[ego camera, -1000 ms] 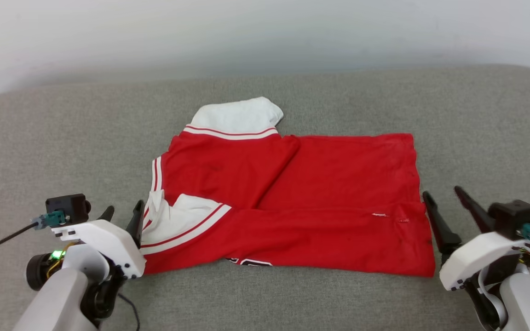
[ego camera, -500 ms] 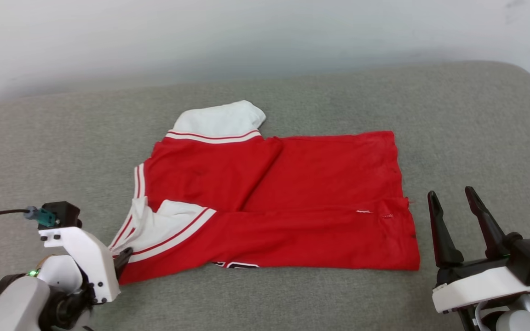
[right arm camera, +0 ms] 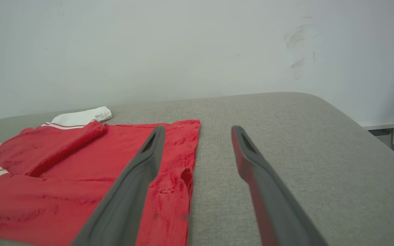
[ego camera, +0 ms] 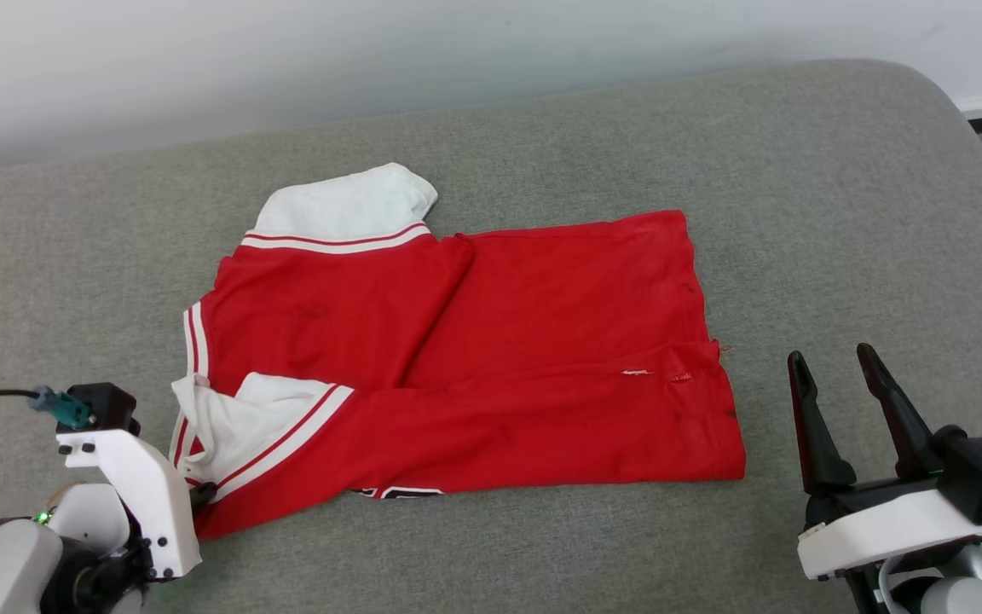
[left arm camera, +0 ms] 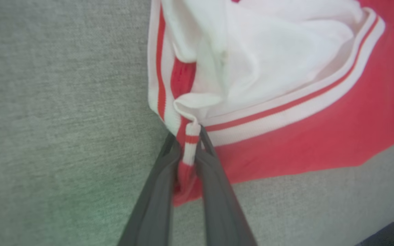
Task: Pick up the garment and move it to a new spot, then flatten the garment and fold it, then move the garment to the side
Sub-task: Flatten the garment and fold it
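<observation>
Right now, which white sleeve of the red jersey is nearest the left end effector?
The crumpled white near sleeve, by the left end effector; the far sleeve lies flat.

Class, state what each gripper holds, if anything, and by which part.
The left gripper pinches the red jersey by the striped trim at its near-left corner. The right gripper stands open, holding nothing.

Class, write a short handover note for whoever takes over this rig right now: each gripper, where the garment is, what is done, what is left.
Left gripper: shut on the garment's near-left corner, at the striped trim.
Right gripper: open, empty, just off the garment's right edge.
Garment: flat on the grey cushion, near long edge folded over, far sleeve sticking out.
Done: laid out, first fold apparently made.
Left: finish folding, move it aside.
</observation>
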